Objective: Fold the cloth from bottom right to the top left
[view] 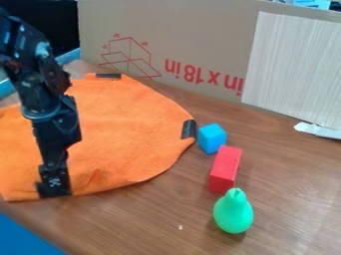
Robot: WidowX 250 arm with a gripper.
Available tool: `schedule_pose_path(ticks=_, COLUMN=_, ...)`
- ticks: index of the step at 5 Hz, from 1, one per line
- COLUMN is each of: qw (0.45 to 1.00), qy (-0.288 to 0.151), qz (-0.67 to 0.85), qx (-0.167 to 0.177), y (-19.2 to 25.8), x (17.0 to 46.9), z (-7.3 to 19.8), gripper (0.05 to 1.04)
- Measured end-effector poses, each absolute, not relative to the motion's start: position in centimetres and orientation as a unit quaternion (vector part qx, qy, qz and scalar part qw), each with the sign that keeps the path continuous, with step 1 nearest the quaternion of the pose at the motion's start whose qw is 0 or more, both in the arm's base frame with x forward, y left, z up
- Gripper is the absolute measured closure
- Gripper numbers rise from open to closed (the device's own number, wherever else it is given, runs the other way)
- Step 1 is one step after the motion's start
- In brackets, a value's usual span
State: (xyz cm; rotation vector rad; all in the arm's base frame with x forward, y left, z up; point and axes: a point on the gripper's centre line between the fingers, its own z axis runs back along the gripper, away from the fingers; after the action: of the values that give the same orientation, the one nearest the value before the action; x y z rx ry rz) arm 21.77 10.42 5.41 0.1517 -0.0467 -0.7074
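Your orange cloth (126, 132), a soft-looking textile with a matte, slightly mottled face, lies spread over the left part of the brown wood-grain worktop (286, 199) and runs out of view at the left. Its right-hand outline is rounded, with shallow ripples along the lower edge. You have a flat, dark rectangular tab (108, 76) at its upper edge and a second dark tab (189, 129) at its right edge.

Your black two-finger tool (53, 188) is at the cloth's lower left edge, pointing down; you cannot tell from this view whether it is released, clenched or grasping the fabric. The black, jointed arm (50, 112) above it crosses in front of the cloth.

Just beside the right tab you have a smooth blue cube (212, 138) with crisp edges. Next to it sits a red rectangular block (225, 170), flat-faced, and nearest you a glossy green pear-shaped piece (233, 211) with a narrow neck and a rounded base. Behind them, note a tan cardboard panel (180, 35) bearing red line art and lettering, and, against its right part, a pale panel (293, 64) with fine vertical streaks.
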Motion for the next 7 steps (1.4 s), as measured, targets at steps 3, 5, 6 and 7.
schedule_pose_path(ticks=3, qw=0.937, qy=-0.023, qz=-0.337, qx=0.088, y=10.9, x=21.8, z=5.6, gripper=0.750)
schedule_pose_path(ticks=5, qw=0.933, qy=-0.015, qz=-0.349, qx=0.083, y=11.5, x=21.0, z=5.2, gripper=1.029)
schedule_pose_path(ticks=6, qw=0.929, qy=-0.017, qz=-0.361, qx=0.084, y=11.9, x=20.6, z=5.3, gripper=1.020)
schedule_pose_path(ticks=7, qw=0.925, qy=-0.026, qz=-0.369, qx=0.083, y=12.0, x=20.2, z=6.0, gripper=0.866)
